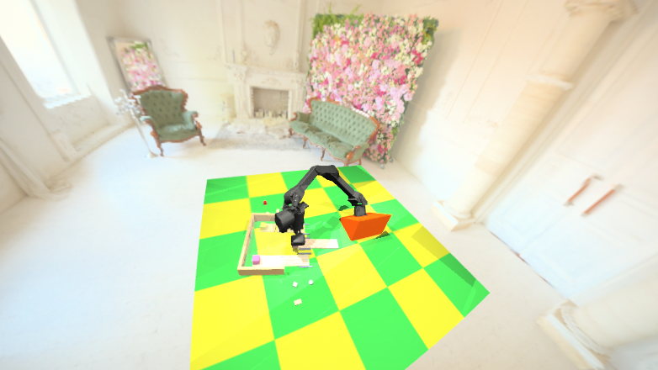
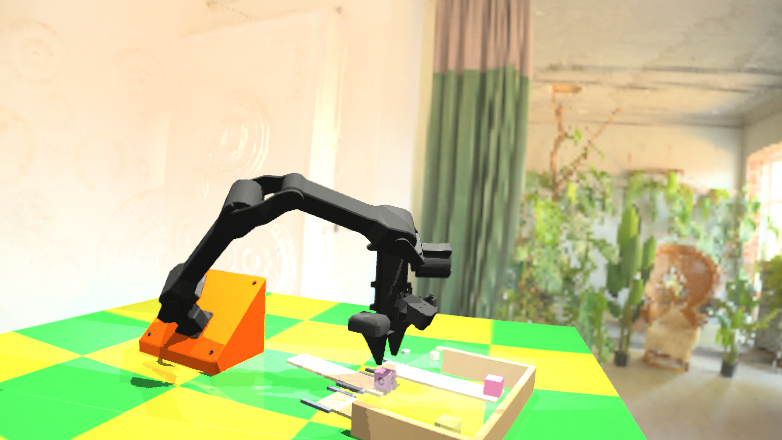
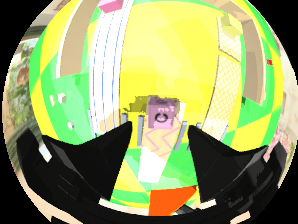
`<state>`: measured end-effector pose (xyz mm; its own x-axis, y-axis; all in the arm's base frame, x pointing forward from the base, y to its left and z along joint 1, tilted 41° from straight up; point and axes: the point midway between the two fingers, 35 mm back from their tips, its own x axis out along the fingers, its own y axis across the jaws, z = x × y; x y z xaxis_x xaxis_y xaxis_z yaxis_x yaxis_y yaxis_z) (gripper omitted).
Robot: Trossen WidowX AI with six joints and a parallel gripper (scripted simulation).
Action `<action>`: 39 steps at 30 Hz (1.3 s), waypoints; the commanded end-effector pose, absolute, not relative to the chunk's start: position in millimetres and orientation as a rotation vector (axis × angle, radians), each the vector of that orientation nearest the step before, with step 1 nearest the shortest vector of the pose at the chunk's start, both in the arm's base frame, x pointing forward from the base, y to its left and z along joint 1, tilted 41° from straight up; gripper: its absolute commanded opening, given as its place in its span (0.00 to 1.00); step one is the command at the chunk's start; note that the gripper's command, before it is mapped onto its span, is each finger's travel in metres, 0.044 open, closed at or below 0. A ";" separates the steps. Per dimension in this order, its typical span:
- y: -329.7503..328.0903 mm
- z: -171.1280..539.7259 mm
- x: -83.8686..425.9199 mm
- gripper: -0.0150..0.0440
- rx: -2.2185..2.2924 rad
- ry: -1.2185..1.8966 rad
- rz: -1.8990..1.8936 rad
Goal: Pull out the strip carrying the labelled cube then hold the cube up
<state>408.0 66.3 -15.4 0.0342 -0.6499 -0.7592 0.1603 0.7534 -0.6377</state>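
You had the gripper [image 1: 297, 248] [image 2: 386, 358] [image 3: 160, 127] pointing down above the desk [image 1: 303, 340] [image 2: 65, 402] [image 3: 75, 92], and its fingers stood apart, partly released, with nothing grasped. The labelled cube [image 2: 382, 376] [image 3: 160, 114], which carried a dark letter, rested below them on the inner end of the zigzag strip [image 1: 327, 244] [image 2: 311, 365] [image 3: 151, 167]; in your top view the arm hid this cube. The strip's other end reached toward the orange base [image 1: 368, 226] [image 2: 246, 328] [image 3: 167, 200], which stood near the desk's right edge in that same view. The wooden frame [image 1: 247, 241] [image 2: 380, 420] [image 3: 72, 45] was nearer to the left edge, and inside it you could see a pink cube [image 1: 256, 260] [image 2: 493, 385] [image 3: 110, 6] on the blue-lined strip [image 1: 283, 261] [image 2: 432, 378] [image 3: 105, 60], toward the desk's near left corner
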 end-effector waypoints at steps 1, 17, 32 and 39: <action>61.0 -21.2 408.5 0.68 -0.441 1.410 -0.655; 43.6 -40.7 409.2 0.68 -0.441 1.409 -0.656; 37.1 -47.8 408.7 0.49 -0.436 1.411 -0.657; 37.1 -47.8 408.7 0.34 -0.436 1.411 -0.657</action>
<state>408.7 36.7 -48.2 0.0300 -0.6523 -0.7573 0.1600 0.7510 -0.6406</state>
